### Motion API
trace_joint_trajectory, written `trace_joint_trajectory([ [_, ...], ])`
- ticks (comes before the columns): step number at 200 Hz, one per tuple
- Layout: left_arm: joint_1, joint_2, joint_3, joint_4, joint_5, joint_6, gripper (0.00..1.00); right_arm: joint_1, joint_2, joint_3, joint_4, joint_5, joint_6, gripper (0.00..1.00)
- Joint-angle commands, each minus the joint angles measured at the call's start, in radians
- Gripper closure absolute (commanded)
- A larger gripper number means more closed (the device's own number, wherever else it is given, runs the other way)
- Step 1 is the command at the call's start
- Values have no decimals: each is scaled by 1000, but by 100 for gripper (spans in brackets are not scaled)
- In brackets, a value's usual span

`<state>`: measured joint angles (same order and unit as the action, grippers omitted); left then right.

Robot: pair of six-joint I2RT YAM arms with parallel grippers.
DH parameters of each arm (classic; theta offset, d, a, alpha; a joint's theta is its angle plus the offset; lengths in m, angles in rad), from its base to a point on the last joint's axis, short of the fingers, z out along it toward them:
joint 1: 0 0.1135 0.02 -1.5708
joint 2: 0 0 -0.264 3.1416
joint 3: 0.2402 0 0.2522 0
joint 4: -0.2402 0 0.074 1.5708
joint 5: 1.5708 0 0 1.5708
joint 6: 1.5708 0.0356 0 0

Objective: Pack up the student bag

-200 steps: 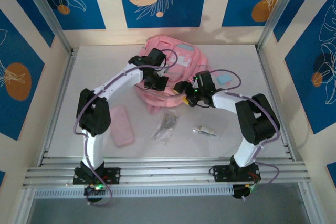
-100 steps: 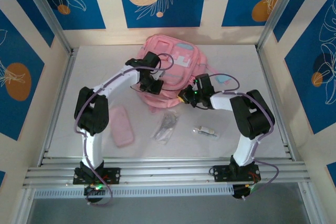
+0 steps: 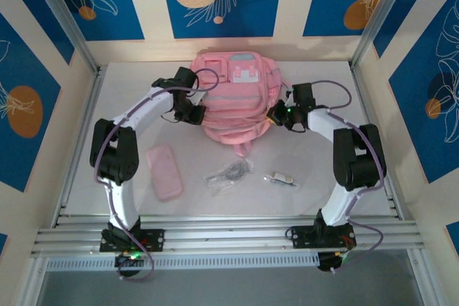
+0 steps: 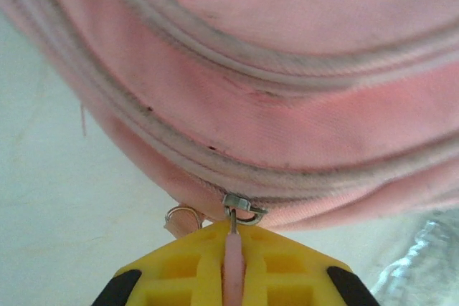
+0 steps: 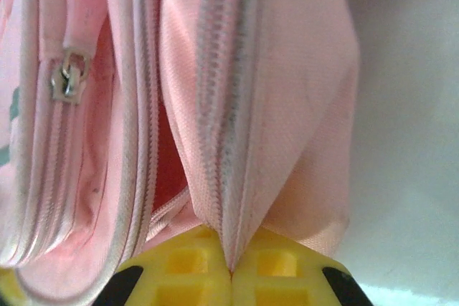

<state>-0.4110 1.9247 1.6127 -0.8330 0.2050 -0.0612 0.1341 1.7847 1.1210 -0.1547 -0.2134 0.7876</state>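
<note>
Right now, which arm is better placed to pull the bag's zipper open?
Left. The left gripper is shut on the zipper pull of the bag. The right gripper pinches only a fabric fold, so it can likely brace.

Bright, even overhead light on the white worktop point(image 3: 323, 191), with soft, faint shadows under the arms. Top view crisp. Wrist views softer: left tool point(image 4: 233, 270) and right tool point(image 5: 231, 270) blur at the bottom edge, student bag point(image 5: 237, 105) weave sharp.
</note>
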Motion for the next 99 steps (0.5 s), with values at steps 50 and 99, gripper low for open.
trace_joint_trajectory([
  [50,-147,-36,41,-19,178,-120,100,-70,-40,109,-89,43,-33,24],
  [99,-154,16,102,65,252,-206,100,-57,-275,-153,-38,-1,16,7],
])
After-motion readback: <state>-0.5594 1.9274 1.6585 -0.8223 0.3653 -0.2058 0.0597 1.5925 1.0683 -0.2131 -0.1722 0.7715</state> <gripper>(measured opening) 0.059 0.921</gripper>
